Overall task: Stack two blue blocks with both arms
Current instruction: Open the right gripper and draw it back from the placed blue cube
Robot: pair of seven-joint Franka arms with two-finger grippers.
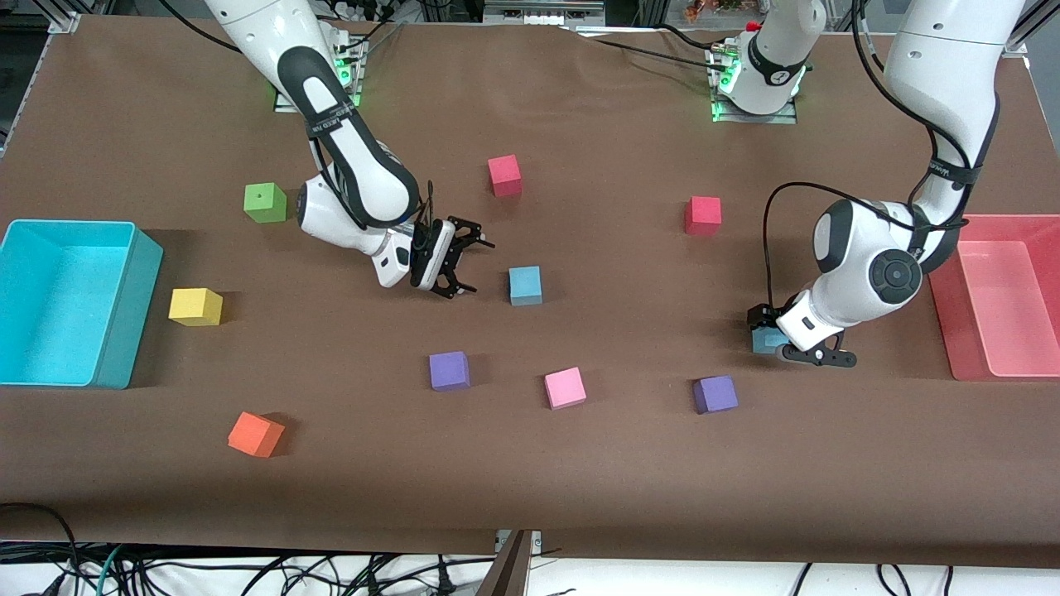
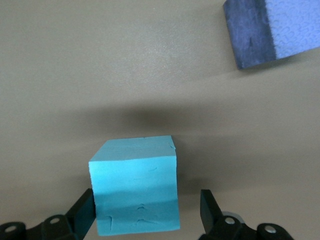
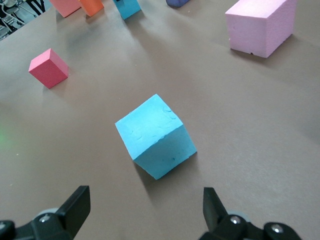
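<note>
Two small matte sky-blue foam cubes are seen on the brown worktop. One sky-blue cube sits mid-worktop, tilted corner-on in the right wrist view, faces lightly dimpled. The right pincer is held wide open just beside it, not touching. The second sky-blue cube sits low between the left pincer's spread fingers, a gap visible at one finger, near a purple foam cube.
</note>
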